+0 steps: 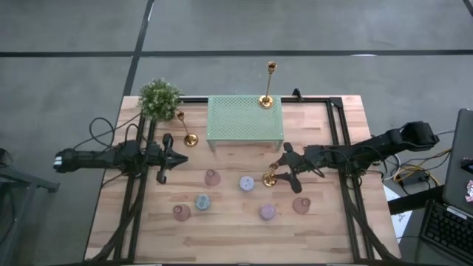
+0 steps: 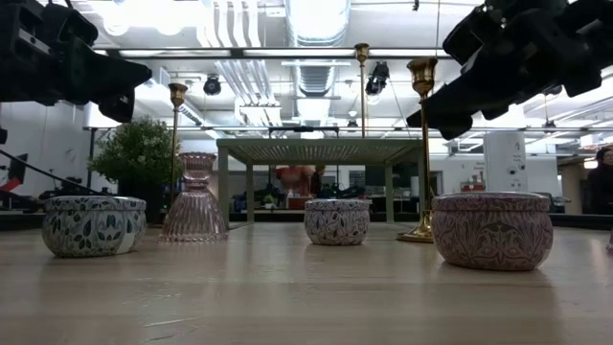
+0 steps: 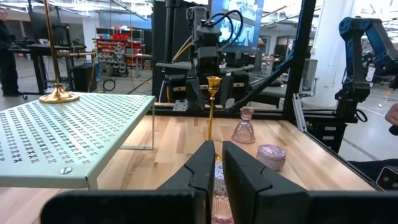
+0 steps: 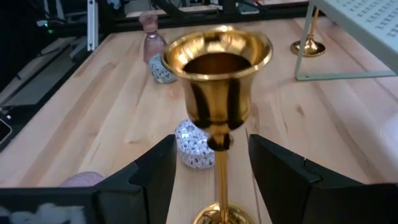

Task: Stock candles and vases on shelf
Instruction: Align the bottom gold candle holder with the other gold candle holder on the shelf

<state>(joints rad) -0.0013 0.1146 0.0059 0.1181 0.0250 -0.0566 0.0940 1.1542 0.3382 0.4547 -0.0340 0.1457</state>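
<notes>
The mint-green shelf [image 1: 244, 122] stands at the table's far middle with a gold candlestick [image 1: 266, 100] on its top. Three round candles [image 1: 246, 183] [image 1: 202, 202] [image 1: 267, 213] and pink vases [image 1: 213, 177] [image 1: 301, 205] rest on their bases on the table in front of it. My right gripper [image 4: 211, 149] is open, one finger on each side of the stem of another gold candlestick [image 4: 219, 74], just under its cup and apart from it. That candlestick stands upright on the table [image 1: 270, 179]. My left gripper [image 1: 161, 159] waits shut at the left.
A leafy potted plant [image 1: 159, 98] stands at the far left corner. A third gold candlestick [image 1: 191, 139] stands on the table left of the shelf. Black frame rails [image 1: 336, 133] run along the table's sides. The near strip of the table is bare wood.
</notes>
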